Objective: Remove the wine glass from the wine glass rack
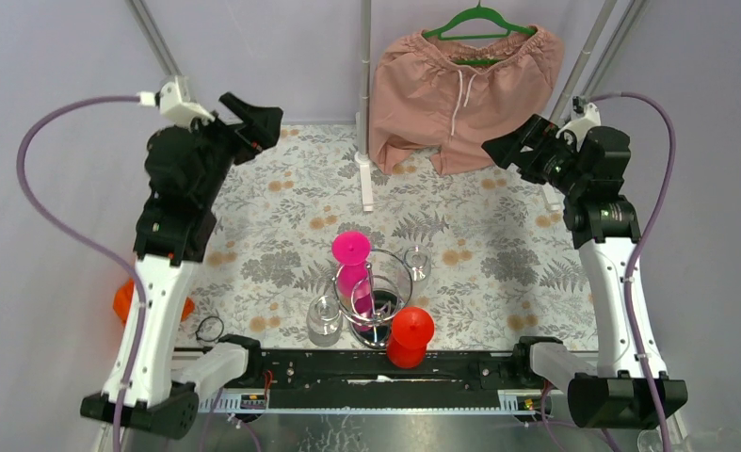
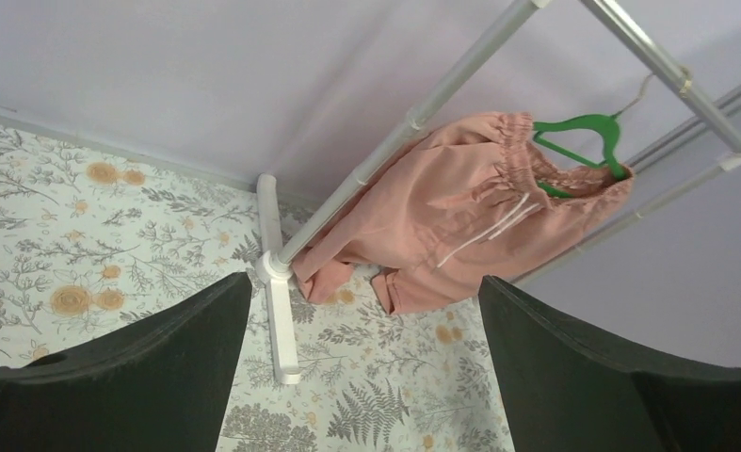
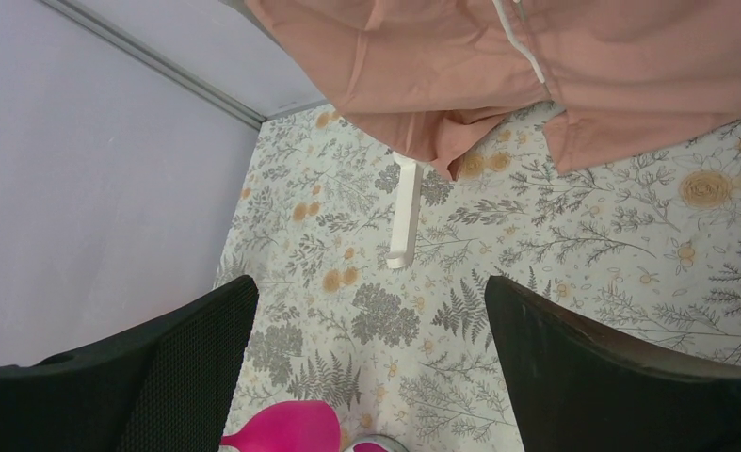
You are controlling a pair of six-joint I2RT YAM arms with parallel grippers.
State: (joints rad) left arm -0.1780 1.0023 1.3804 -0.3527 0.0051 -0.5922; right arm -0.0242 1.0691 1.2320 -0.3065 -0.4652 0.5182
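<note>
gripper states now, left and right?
Left gripper: open, holding nothing.
Right gripper: open, holding nothing.

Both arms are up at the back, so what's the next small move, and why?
Probably lower the right gripper toward the wine glass rack: it and the left gripper are open and far from it, and the magenta wine glass on the rack shows at the right wrist view's bottom edge.
</note>
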